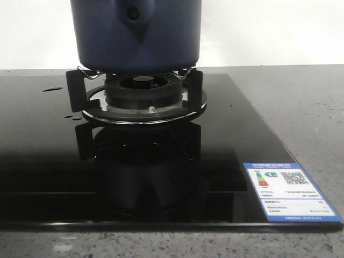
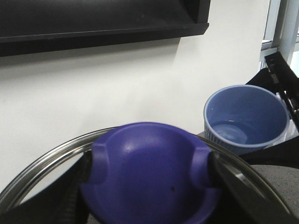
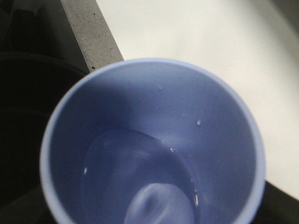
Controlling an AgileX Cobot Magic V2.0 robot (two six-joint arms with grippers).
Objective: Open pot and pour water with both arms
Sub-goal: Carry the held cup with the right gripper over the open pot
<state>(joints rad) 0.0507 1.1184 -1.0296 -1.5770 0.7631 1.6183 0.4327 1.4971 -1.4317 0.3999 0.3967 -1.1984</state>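
The dark navy pot [image 1: 137, 37] stands on the burner grate [image 1: 75, 91]; its top is cut off by the front view's edge. Neither arm shows in that view. In the left wrist view my left gripper [image 2: 149, 175] is shut on the blue knob [image 2: 149, 158] of the glass lid, whose steel rim [image 2: 42, 156] curves around it. Beyond the lid, a pale blue cup [image 2: 245, 119] with some water in it sits between the black fingers [image 2: 279, 70] of my right gripper [image 2: 273, 116]. The cup [image 3: 154, 140] fills the right wrist view and hides most of those fingers.
The burner [image 1: 142, 86] sits on a black glass hob [image 1: 54, 161] with an energy label [image 1: 290, 191] at its near right corner. Grey speckled counter [image 1: 301, 97] surrounds the hob. A white wall [image 2: 117, 84] and a dark shelf [image 2: 93, 18] lie behind the lid.
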